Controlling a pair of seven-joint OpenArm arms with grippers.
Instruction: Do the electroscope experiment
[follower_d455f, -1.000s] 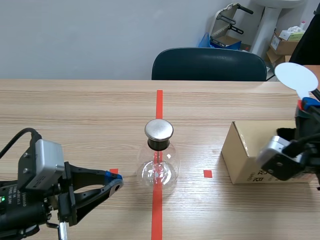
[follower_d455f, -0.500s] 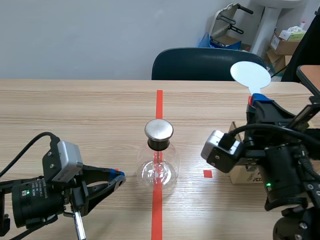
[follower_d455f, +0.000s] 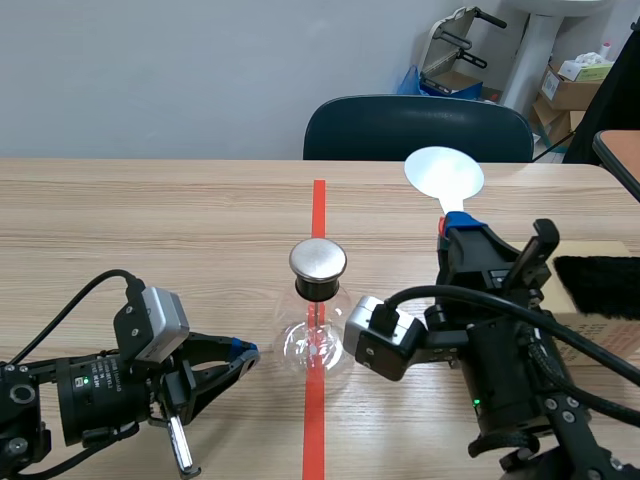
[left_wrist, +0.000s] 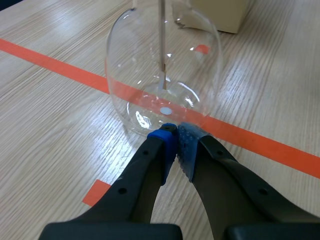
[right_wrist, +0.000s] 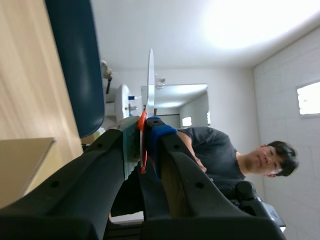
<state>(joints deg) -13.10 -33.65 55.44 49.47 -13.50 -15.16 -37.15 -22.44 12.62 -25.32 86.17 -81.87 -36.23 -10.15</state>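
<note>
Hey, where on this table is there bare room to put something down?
The far left tabletop, between the table's far edge, the left gripper and the red tape line. Crowded around the glass flask, with the right gripper's white paddle near it.

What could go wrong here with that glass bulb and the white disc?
The shut left gripper sits right by the base of the glass flask; a nudge could slide or tip it. The right gripper pinches the white disc only by its thin red stem, so it might twist or slip. Brought toward the metal cap, the disc could knock the flask.
</note>
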